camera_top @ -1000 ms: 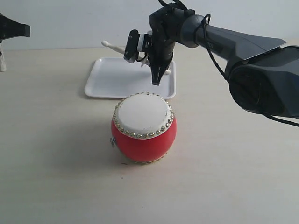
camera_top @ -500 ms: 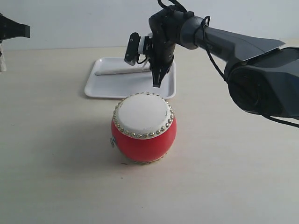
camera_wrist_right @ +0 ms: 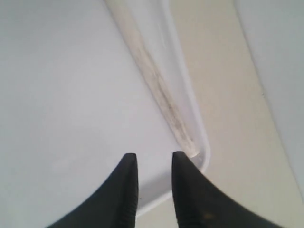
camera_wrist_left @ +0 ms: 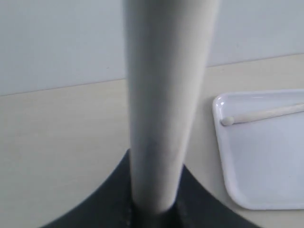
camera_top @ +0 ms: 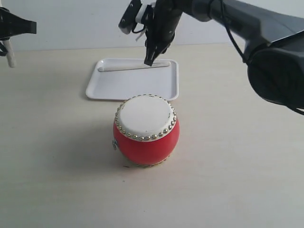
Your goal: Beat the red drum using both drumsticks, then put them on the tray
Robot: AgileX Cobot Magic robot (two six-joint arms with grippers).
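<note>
The red drum [camera_top: 146, 137] with its cream head stands upright in the middle of the table. Behind it lies the white tray [camera_top: 128, 88]. One drumstick [camera_top: 135, 66] lies flat along the tray's far side and shows again as drumstick [camera_wrist_right: 164, 92] against the rim of the tray [camera_wrist_right: 66, 95]. My right gripper [camera_top: 148, 61] hangs just above that stick's right part, and the right gripper [camera_wrist_right: 152, 159] is open with nothing between its fingers. At the far left, my left gripper [camera_top: 14, 27] is shut on the other drumstick [camera_top: 9, 53]; that drumstick [camera_wrist_left: 166, 95] sticks out below the left gripper [camera_wrist_left: 153, 209].
The right arm [camera_top: 256, 28] stretches in from the upper right, above the table behind the drum. From the left wrist view, the tray [camera_wrist_left: 266, 166] and its stick [camera_wrist_left: 266, 114] lie off to one side. Bare beige tabletop [camera_top: 57, 156] surrounds the drum.
The right gripper let go of its drumstick, which now lies flat on the tray. That gripper has opened and risen towards the tray's far side. The left arm barely moved.
</note>
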